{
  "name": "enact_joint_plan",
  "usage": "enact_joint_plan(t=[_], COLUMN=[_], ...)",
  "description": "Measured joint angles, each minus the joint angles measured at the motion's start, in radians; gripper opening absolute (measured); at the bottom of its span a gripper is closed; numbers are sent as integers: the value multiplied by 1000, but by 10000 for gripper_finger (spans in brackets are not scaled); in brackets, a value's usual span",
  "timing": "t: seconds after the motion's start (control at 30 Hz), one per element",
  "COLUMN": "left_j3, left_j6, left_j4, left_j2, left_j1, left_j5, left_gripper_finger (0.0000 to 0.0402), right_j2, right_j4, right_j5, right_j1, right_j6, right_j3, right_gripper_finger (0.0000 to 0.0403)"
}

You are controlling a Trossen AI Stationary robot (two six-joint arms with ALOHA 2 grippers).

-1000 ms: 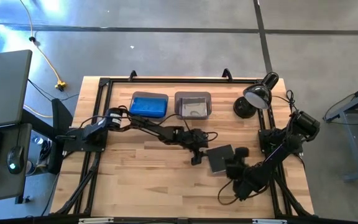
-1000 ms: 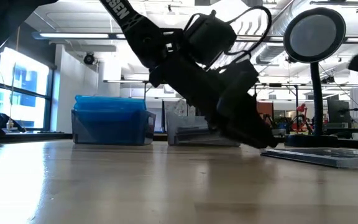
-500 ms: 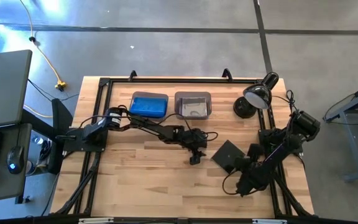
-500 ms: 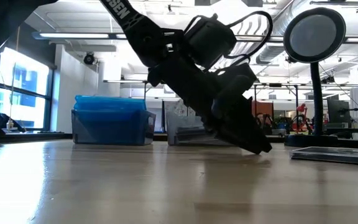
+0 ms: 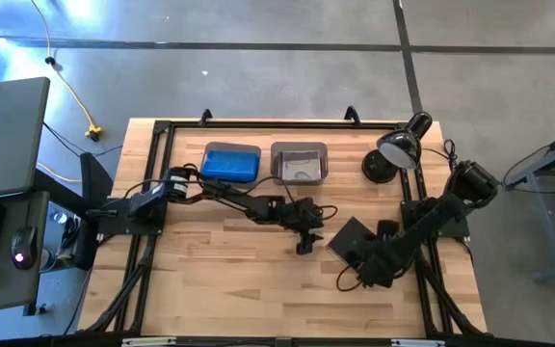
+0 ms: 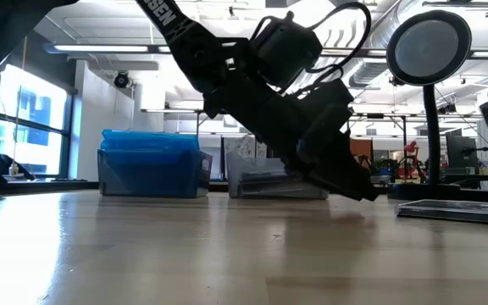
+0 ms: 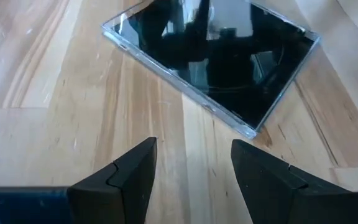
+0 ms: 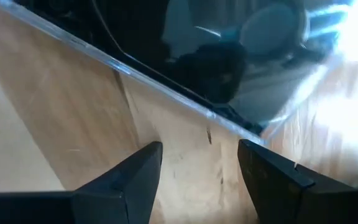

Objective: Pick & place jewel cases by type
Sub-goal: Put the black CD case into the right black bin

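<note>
Both the left gripper and right gripper hover open beside the flat black jewel case — its thin glossy edge risks skidding across the table instead of lifting.

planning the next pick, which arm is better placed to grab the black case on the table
Right, probably. The right gripper sits at the black case, fingers open at its edge. The left gripper is also open and facing it, but stands apart.
</note>
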State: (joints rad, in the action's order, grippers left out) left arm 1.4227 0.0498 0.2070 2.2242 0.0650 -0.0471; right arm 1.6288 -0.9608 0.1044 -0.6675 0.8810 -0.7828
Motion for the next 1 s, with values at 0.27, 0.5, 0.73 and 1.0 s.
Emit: enact_joint_plan(t=[0.27,0.5,0.73,1.0], left_j3=[0,2,5,0], left_j6=[-4,23,91,116], left_j4=[0,-53,-156,-347], left_j2=[0,-3,-19,-87], left_j1=[0,0,0,2], left_j5=[2,-15,-214,-327], left_gripper_finger=[206,206,206,206], right_j2=[-26,-25,-25,-20], right_j4=[133,210,249,408], right_j5=[5,73,106,208], right_j1=[123,170,190,191], right_j6=[-201,-324,-386,-444], right_j3=[4,2,3,4], right_gripper_finger=[213,213,213,213])
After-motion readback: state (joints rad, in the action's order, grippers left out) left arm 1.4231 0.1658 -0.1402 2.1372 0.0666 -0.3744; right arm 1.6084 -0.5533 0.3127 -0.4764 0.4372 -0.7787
